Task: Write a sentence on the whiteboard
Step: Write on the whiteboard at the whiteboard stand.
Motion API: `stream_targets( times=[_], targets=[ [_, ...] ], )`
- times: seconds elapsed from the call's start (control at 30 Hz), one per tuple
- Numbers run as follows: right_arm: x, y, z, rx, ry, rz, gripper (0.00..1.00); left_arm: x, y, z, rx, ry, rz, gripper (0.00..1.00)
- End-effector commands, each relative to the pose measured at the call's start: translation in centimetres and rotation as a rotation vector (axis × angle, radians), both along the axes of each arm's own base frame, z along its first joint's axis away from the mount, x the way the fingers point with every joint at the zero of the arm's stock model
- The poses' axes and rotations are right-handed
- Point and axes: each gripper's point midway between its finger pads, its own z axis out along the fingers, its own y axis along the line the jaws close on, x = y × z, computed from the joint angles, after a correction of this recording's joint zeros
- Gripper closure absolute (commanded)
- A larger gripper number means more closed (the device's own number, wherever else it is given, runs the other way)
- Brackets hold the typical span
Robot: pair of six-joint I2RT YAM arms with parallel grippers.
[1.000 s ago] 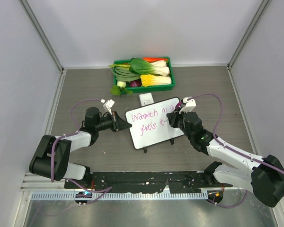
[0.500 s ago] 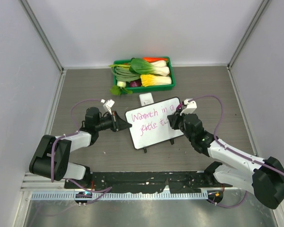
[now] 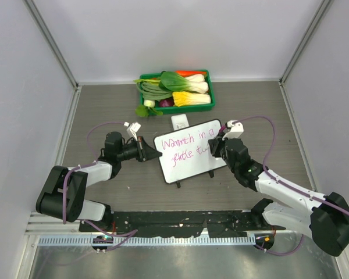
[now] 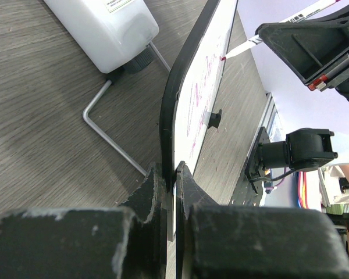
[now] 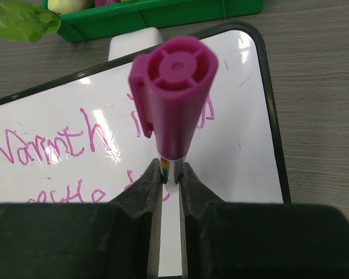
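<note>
Flat white rectangular whiteboard (image 3: 189,152) with thin dark rim sits mid-table on the grey wood-grain tabletop (image 3: 104,110), just in front of a small white box (image 3: 180,121) and the green plastic tray of vegetables (image 3: 144,77). It is skewed, right end farther back. Two small black feet are on the near long edge.

Left gripper (image 4: 168,173): black fingers pinched on the board's left short edge, rim clamped between them, no gap visible.

Right gripper (image 5: 170,174): closed around a magenta plastic marker (image 5: 173,81), cap end toward the wrist camera, fingers tight on the barrel. It hangs over the board's right end. In the left wrist view the marker tip is at the board face; can't confirm contact.

Pink-magenta handwritten sentence (image 3: 182,143) runs in two lines. The top line reads roughly "Warmth in a". The second line starts below it, and its tail is hidden behind the right gripper in the top view and behind the marker in the right wrist view.

A bent metal wire (image 4: 107,131) lies on the table beside the white box, behind the board.
</note>
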Motion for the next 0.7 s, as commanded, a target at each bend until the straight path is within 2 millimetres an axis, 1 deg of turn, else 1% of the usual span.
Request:
stream_targets(
  times=[0.0,0.13,0.23,0.4,0.53,0.67],
  targets=[
    [1.5,-0.4,2.0,-0.012,-0.046,-0.059,0.99,1.2,1.0,-1.5,0.076,-0.040,0.067,1.00],
    [1.8,0.4,2.5,0.007,-0.054,-0.032,0.99,1.2,1.0,-1.5,0.076,-0.039,0.067,1.00],
    [1.6,1.1,2.4,0.025,-0.046,0.002,0.99,1.2,1.1,-1.5,0.077,-0.040,0.068,1.00],
    [0.9,1.9,1.6,0.038,-0.017,0.056,0.99,1.2,1.0,-1.6,0.078,-0.038,0.067,1.00],
    [0.3,2.2,0.8,0.052,0.004,0.084,0.99,1.1,1.0,-1.6,0.078,-0.037,0.065,1.00],
    [-0.1,1.8,1.4,0.092,-0.013,0.065,0.99,1.1,1.0,-1.6,0.077,-0.037,0.066,1.00]
  ],
)
